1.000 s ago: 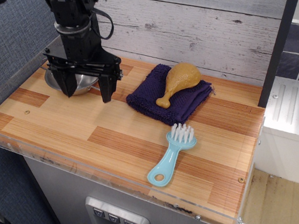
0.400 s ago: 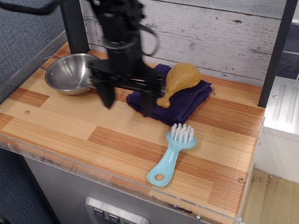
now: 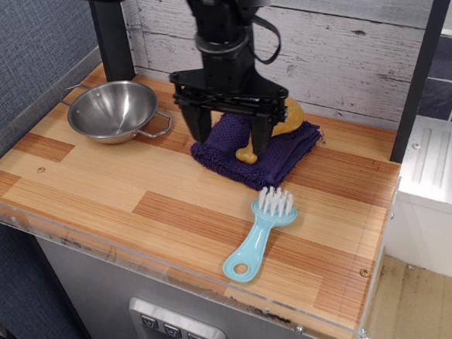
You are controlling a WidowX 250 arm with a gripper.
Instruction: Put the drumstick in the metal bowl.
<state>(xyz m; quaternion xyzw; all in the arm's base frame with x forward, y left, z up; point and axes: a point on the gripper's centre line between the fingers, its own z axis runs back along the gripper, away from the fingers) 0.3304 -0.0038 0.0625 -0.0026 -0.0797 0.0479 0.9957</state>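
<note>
Sitting bare, metal bowl (image 3: 113, 110); gripper (image 3: 232, 139) over drumstick (image 3: 285, 122).

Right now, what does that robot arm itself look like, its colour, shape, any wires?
The arm is black all over, a stack of blocky and rounded segments. At its end the gripper has a wide crossbar carrying two flat, tapering black fingers. A black cable loops out beside the wrist. No markings or labels are legible.
</note>
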